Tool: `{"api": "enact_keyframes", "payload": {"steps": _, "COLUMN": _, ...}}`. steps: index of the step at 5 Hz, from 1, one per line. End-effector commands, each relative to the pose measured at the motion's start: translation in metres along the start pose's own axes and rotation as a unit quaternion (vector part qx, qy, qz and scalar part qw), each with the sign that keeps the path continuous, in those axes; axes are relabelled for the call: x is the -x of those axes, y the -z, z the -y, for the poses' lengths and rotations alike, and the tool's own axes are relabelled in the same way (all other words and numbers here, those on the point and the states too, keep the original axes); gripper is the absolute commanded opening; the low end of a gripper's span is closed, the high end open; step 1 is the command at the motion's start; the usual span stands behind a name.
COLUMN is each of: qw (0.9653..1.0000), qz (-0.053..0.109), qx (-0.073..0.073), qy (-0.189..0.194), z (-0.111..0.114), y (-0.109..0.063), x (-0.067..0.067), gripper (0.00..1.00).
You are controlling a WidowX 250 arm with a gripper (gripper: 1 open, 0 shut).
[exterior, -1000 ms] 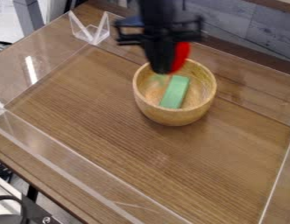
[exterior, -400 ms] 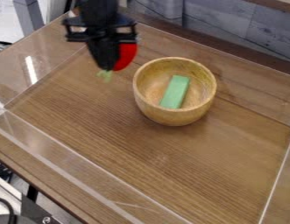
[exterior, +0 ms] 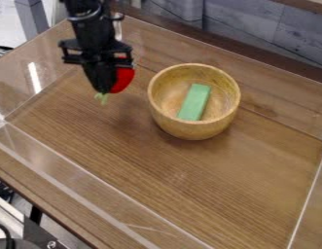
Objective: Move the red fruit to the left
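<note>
The red fruit point(exterior: 119, 80), small and round with a light-green leafy stem hanging below it, is held between the black fingers of my gripper point(exterior: 109, 80). The gripper points down and is shut on the fruit, just above the wooden tabletop, left of the wooden bowl point(exterior: 194, 100). A gap of bare table separates the fruit from the bowl's rim. Whether the stem touches the table I cannot tell.
A green rectangular block point(exterior: 195, 101) lies inside the wooden bowl. Clear acrylic walls point(exterior: 47, 58) fence the wooden table point(exterior: 176, 185) on all sides. Dark grey panelling runs along the back.
The gripper has carried the red fruit from above the bowl to the left and downward, close to the tabletop. The bowl and the green block have stayed put.
</note>
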State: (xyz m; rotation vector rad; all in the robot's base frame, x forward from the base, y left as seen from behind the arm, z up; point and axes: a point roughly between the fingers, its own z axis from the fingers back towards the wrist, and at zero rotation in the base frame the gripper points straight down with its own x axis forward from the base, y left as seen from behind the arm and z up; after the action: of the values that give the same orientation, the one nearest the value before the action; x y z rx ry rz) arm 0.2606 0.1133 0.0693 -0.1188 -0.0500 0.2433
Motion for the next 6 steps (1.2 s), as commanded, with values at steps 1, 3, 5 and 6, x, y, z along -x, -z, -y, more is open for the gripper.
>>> {"api": "enact_keyframes", "payload": {"steps": 1, "qw": 0.9995, "qz": 0.028, "qx": -0.014, "qy": 0.007, "z": -0.014, "y": -0.003, "x": -0.021, "gripper": 0.0}}
{"api": "enact_keyframes", "payload": {"steps": 3, "qw": 0.9995, "qz": 0.022, "qx": -0.02, "qy": 0.008, "z": -0.028, "y": 0.013, "x": -0.034, "gripper": 0.0}}
{"api": "enact_keyframes", "payload": {"steps": 5, "qw": 0.9998, "qz": 0.014, "qx": -0.012, "qy": 0.005, "z": -0.036, "y": 0.021, "x": -0.042, "gripper": 1.0}}
{"api": "enact_keyframes", "payload": {"steps": 6, "qw": 0.9999, "qz": 0.014, "qx": -0.006, "qy": 0.001, "z": -0.038, "y": 0.023, "x": -0.046, "gripper": 1.0}}
